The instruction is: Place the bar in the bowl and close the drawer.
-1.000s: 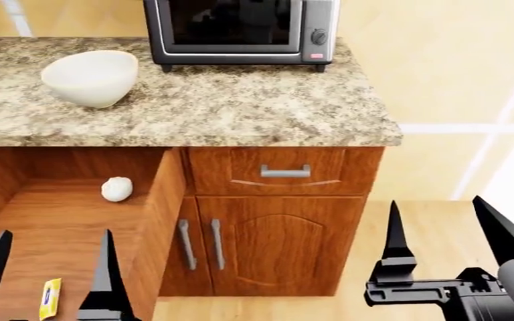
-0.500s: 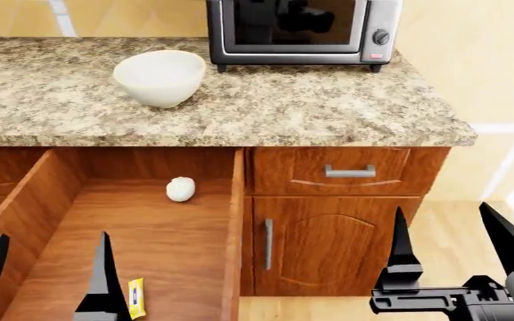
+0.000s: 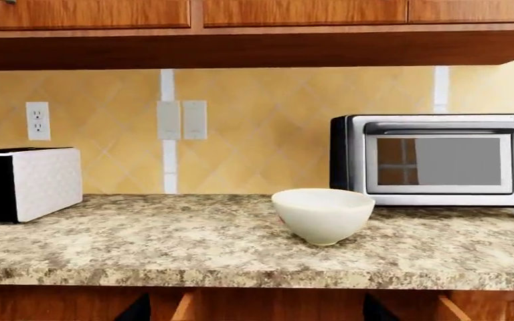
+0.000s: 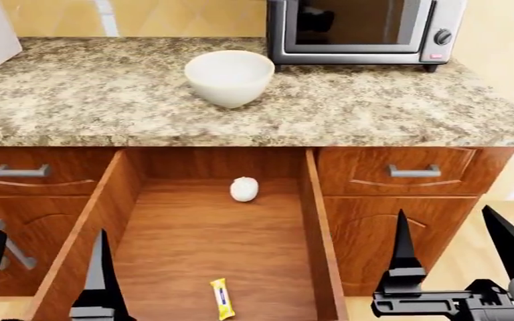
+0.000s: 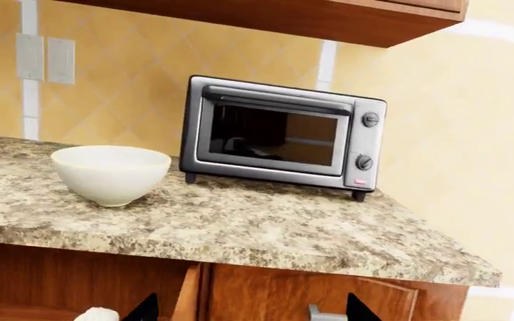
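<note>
Below the bench [image 4: 105,100], the drawer [image 4: 217,247] stands pulled far out, its reddish-brown floor open to the head view. Two things lie in it, well apart: a small white lump near the back wall, and the bar, a yellow packet [image 4: 223,298] toward the front. In the right wrist view the lump [image 5: 97,314] shows only as a white edge at the frame's border.

On the bench the bowl [image 4: 229,77] sits upright, just beside the toaster oven [image 4: 364,30]; its visible inside is plain white with nothing seen in it. From the left wrist view the bowl [image 3: 323,215] stands in front of the oven's [image 3: 444,160] near corner, and a white toaster [image 3: 25,182] sits far along the bench from it.

Both end effectors hang low in front of the cabinets. The left end effector [image 4: 43,274] has its dark fingers spread wide over the drawer's front left corner, gripping nothing. The right end effector [image 4: 458,257] is likewise spread wide and bare, off to the drawer's right, before a shut narrower drawer front [image 4: 413,170] and cabinet door [image 4: 373,234].
</note>
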Controlling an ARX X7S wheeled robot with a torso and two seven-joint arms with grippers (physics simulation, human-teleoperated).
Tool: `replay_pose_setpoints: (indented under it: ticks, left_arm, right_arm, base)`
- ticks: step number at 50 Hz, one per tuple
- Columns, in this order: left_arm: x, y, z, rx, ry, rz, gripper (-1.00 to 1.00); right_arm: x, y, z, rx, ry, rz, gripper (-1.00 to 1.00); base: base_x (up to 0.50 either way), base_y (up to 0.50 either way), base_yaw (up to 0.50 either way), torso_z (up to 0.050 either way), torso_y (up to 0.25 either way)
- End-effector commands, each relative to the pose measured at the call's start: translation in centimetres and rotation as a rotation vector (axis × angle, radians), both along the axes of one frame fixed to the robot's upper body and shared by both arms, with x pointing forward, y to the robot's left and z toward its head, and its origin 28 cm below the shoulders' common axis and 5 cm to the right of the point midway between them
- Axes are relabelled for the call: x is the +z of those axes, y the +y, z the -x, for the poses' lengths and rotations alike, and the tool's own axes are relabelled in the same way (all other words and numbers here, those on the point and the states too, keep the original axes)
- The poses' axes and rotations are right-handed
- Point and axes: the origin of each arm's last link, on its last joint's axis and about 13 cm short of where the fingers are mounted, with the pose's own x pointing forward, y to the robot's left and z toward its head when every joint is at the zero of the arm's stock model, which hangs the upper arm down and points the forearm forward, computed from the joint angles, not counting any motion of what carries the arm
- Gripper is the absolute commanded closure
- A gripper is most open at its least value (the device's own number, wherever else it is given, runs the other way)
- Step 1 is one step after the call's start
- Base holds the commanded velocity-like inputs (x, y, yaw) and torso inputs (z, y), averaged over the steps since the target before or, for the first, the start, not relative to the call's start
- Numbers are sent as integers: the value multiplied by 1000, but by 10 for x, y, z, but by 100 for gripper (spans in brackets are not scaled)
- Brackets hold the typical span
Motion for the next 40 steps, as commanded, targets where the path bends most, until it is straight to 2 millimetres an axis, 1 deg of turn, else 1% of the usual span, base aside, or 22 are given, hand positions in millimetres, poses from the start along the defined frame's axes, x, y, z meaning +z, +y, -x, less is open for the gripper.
replay_pose_setpoints:
  ticks: [1, 14, 21, 24, 27, 35, 40]
  left_arm:
    - [0, 1, 2, 1, -1, 1, -100]
    - [0, 0, 3, -1, 1, -2, -100]
    - [1, -1, 2, -6, 6, -7, -100]
    - [3, 0, 2, -9, 5, -7, -100]
    - [3, 0, 3, -11, 4, -8, -100]
    - [4, 0, 3, -10, 6, -8, -100]
    - [4, 0, 3, -9, 6, -8, -100]
  right_arm:
    - [0, 0, 1, -7, 1, 0, -100]
    - [2, -1, 1, -9, -5, -2, -100]
    - [-3, 1, -1, -14, 15, 21, -100]
    - [8, -7, 2, -10, 29, 30, -100]
    - [13, -8, 2, -6, 39, 14, -100]
    - [13, -7, 2, 0, 22, 10, -100]
    - [11, -7, 2, -3, 21, 16, -100]
  base:
    - [0, 500, 0, 0, 0]
    - [0, 500, 0, 0, 0]
    - [0, 18, 0, 0, 0]
    - [0, 0, 0, 0, 0]
    - [0, 0, 0, 0, 0]
    - [425, -23, 0, 0, 0]
    - [170, 0, 0, 0, 0]
